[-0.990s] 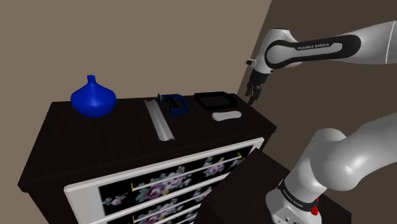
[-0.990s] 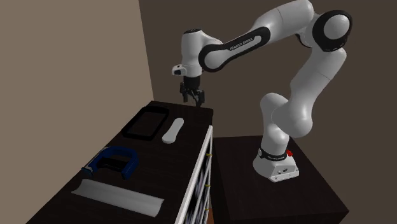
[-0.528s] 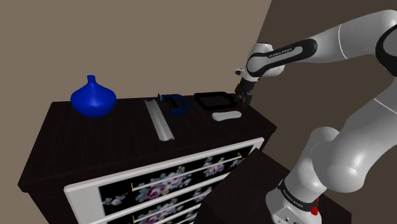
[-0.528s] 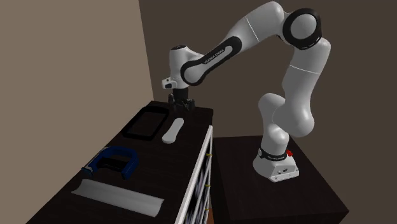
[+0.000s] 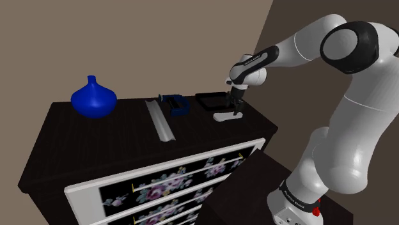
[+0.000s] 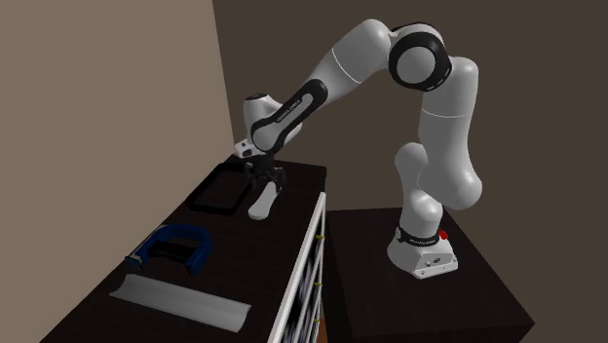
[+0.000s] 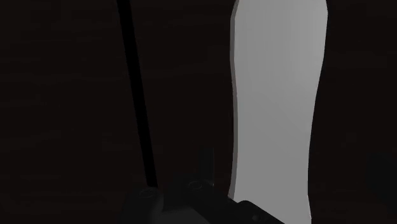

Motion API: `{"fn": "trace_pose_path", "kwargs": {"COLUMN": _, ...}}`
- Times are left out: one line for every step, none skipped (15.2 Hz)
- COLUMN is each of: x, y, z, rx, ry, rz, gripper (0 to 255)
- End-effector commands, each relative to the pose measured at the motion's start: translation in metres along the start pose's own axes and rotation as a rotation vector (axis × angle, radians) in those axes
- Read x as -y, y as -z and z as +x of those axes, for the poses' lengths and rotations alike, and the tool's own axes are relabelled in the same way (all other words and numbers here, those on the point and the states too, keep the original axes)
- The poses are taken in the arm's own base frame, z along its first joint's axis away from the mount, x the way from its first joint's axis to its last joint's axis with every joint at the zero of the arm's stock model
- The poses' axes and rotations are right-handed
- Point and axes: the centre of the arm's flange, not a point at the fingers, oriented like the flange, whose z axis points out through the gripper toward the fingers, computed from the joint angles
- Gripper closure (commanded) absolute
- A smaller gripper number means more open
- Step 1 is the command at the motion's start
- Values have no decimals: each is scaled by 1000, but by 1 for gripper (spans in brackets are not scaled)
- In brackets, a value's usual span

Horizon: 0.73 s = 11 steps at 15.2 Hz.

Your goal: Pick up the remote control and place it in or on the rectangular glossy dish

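Note:
The remote control (image 5: pixel 228 117) (image 6: pixel 261 203) is a pale grey, slim bar lying flat on the dark dresser top, close to the front corner. Just behind it lies the rectangular black dish (image 5: pixel 208 96) (image 6: pixel 209 208), with nothing in it. My black gripper (image 5: pixel 234 107) (image 6: pixel 266 185) points down directly over the remote's far end, fingers open and almost at the remote's surface. In the wrist view the remote (image 7: pixel 273 102) looms large between the dim fingers, with the dark dresser top around it.
A blue clamp (image 5: pixel 175 104) (image 6: pixel 175 248) and a long grey moulding (image 5: pixel 161 120) (image 6: pixel 183 300) lie mid-dresser. At the far end stands a blue vase (image 5: pixel 93 98). The dresser's floral drawer fronts (image 5: pixel 172 182) face the stand. A brown wall runs behind the dish.
The arm has swung down and toward the shoulder view's left, from beside the dresser's corner to right over the remote. The remote and dish have not moved.

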Motion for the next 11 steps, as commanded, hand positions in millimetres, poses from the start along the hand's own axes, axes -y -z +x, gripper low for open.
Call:
{"fn": "trace_pose_path", "kwargs": {"x": -2, "y": -12, "z": 1, "rx": 0, "ry": 7, "rz": 0, "gripper": 0}}
{"fn": "trace_pose_path", "kwargs": {"x": -2, "y": -17, "z": 1, "rx": 0, "ry": 7, "rz": 0, "gripper": 0}}
{"fn": "trace_pose_path", "kwargs": {"x": -2, "y": -22, "z": 1, "rx": 0, "ry": 7, "rz": 0, "gripper": 0}}
{"fn": "trace_pose_path", "kwargs": {"x": -2, "y": -27, "z": 1, "rx": 0, "ry": 7, "rz": 0, "gripper": 0}}
{"fn": "trace_pose_path", "kwargs": {"x": -2, "y": -36, "z": 1, "rx": 0, "ry": 7, "rz": 0, "gripper": 0}}
{"fn": "trace_pose_path", "kwargs": {"x": -2, "y": -36, "z": 1, "rx": 0, "ry": 7, "rz": 0, "gripper": 0}}
{"fn": "trace_pose_path", "kwargs": {"x": -2, "y": -36, "z": 1, "rx": 0, "ry": 7, "rz": 0, "gripper": 0}}
{"fn": "trace_pose_path", "kwargs": {"x": -2, "y": -36, "z": 1, "rx": 0, "ry": 7, "rz": 0, "gripper": 0}}
{"fn": "trace_pose_path", "kwargs": {"x": -2, "y": -36, "z": 1, "rx": 0, "ry": 7, "rz": 0, "gripper": 0}}
{"fn": "trace_pose_path", "kwargs": {"x": -2, "y": -36, "z": 1, "rx": 0, "ry": 7, "rz": 0, "gripper": 0}}
{"fn": "trace_pose_path", "kwargs": {"x": -2, "y": -36, "z": 1, "rx": 0, "ry": 7, "rz": 0, "gripper": 0}}
